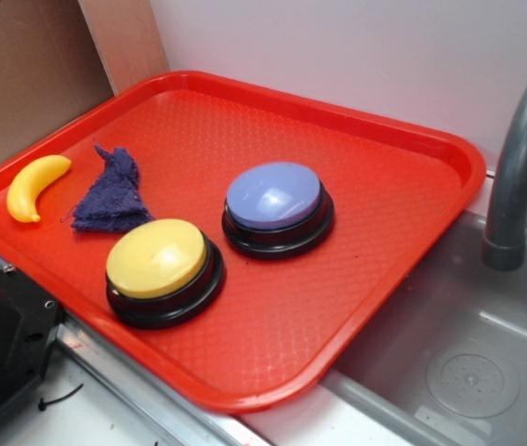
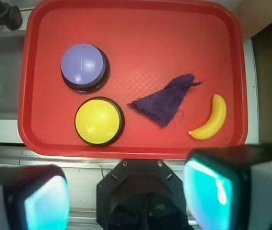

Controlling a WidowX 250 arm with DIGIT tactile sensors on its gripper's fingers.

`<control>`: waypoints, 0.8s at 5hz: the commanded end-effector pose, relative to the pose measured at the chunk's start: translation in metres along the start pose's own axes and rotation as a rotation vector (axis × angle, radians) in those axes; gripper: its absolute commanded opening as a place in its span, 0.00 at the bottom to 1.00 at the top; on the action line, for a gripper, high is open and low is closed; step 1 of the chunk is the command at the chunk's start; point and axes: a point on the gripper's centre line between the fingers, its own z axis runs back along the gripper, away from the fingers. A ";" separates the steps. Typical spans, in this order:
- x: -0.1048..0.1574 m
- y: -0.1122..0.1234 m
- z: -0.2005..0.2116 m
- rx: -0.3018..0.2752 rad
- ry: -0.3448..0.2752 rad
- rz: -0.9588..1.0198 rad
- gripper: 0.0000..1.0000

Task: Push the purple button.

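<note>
The pale lavender domed plastic push-button (image 2: 82, 64) sits on the red plastic tray (image 2: 174, 52), well ahead of the released end effector (image 2: 126, 196), untouched.

White wall (image 1: 356, 56) behind, plain and evenly lit; brown cardboard panel (image 1: 21, 74) at the left corner; grey sink basin (image 1: 458, 353) to the right, round drain (image 1: 472, 376) in its floor; grey curved faucet (image 1: 514, 177) rising beside the basin; pale counter edge (image 1: 105, 409) in front.
</note>
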 end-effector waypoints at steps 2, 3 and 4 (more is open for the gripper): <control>0.043 -0.022 -0.034 -0.053 -0.006 -0.247 1.00; 0.071 -0.037 -0.067 -0.072 -0.041 -0.304 1.00; 0.094 -0.043 -0.106 -0.093 0.002 -0.370 1.00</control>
